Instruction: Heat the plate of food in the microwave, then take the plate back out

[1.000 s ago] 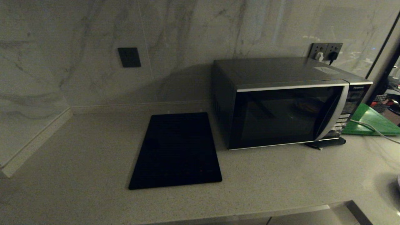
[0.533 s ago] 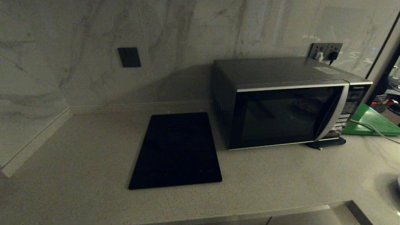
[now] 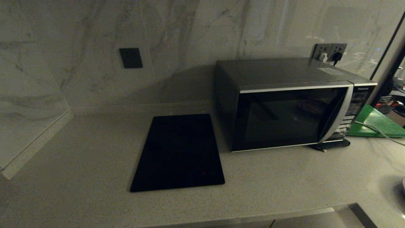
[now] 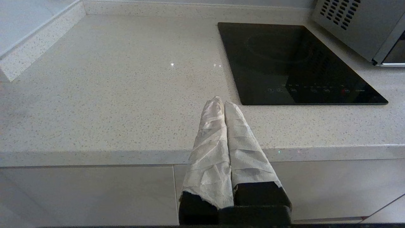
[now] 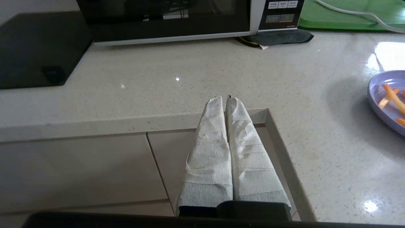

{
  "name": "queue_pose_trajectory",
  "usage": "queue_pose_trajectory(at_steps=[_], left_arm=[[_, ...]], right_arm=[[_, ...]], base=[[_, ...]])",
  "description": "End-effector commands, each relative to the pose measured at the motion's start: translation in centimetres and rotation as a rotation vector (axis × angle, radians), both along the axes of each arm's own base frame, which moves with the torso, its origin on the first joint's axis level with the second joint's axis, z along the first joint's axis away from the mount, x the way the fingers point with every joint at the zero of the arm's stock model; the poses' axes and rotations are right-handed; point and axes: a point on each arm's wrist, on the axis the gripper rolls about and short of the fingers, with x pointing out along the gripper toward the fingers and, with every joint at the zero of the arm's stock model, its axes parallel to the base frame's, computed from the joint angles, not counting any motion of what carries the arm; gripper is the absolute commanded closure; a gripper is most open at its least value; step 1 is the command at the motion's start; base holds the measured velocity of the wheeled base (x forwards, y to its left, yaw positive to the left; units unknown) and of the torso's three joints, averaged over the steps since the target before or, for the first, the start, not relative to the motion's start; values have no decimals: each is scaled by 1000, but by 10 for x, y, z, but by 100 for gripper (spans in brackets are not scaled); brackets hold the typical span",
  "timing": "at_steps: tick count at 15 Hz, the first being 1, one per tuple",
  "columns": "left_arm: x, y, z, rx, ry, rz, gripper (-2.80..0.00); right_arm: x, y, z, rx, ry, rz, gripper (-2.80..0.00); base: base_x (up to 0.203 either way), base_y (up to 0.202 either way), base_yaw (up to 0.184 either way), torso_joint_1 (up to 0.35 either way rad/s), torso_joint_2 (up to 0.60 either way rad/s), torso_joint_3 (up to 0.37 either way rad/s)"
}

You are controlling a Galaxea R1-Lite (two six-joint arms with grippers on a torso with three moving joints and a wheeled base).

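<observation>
The black microwave (image 3: 291, 107) stands at the back right of the counter with its dark glass door closed; its lower front (image 5: 164, 19) also shows in the right wrist view. The lilac plate of food (image 5: 389, 98) with orange sticks sits on the counter at that view's edge, just showing at the right edge of the head view. My right gripper (image 5: 225, 98) is shut and empty, held back over the counter's front edge. Further left, my left gripper (image 4: 221, 102) hangs at the same edge, likewise shut and empty. Neither arm appears in the head view.
A flat black cooktop slab (image 3: 180, 152) lies left of the microwave. A green board (image 3: 376, 122) with a white cable lies to its right, and a dark pad (image 5: 275, 37) sits under its front corner. Marble walls close the back and left.
</observation>
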Motion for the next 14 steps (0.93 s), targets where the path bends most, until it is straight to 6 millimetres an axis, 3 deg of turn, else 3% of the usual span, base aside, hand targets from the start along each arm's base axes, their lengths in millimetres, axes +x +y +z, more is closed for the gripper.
queue_pose_trajectory(at_steps=[1,14], left_arm=[[0,0,0,-1,1,1,0],[0,0,0,-1,1,1,0]], right_arm=[[0,0,-1,32,1,-12,0],[0,0,0,69,-2,-15,0]], base=[[0,0,0,0,0,0],[0,0,0,0,0,0]])
